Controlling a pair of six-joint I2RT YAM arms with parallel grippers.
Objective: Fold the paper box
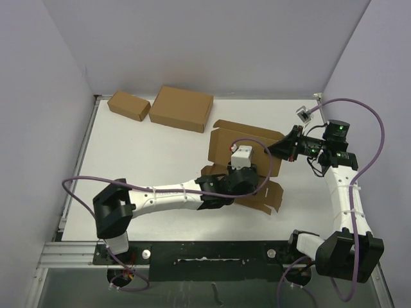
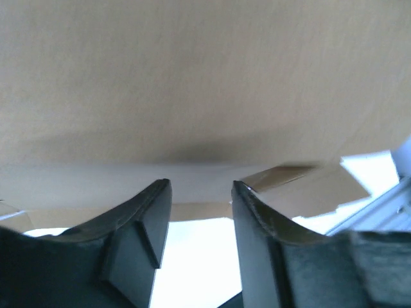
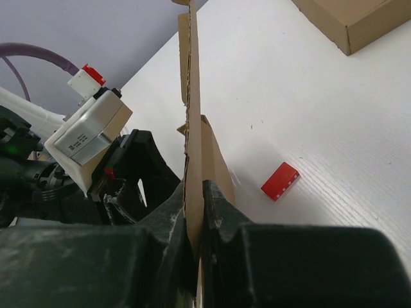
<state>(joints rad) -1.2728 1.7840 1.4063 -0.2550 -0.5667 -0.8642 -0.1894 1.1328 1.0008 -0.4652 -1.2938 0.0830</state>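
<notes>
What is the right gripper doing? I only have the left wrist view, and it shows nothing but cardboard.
Observer: The right gripper is shut on an upright flap at the right side of the paper box.
Operator: And where am I relative to the box?
Observer: The top view puts the left gripper over the box's middle, with the left arm reaching in across the box's left side.

Left arm (image 1: 167,196) reaches low and forward, jaws parted, seemingly empty; right arm (image 1: 343,199) reaches sideways, jaws clamped tight.
</notes>
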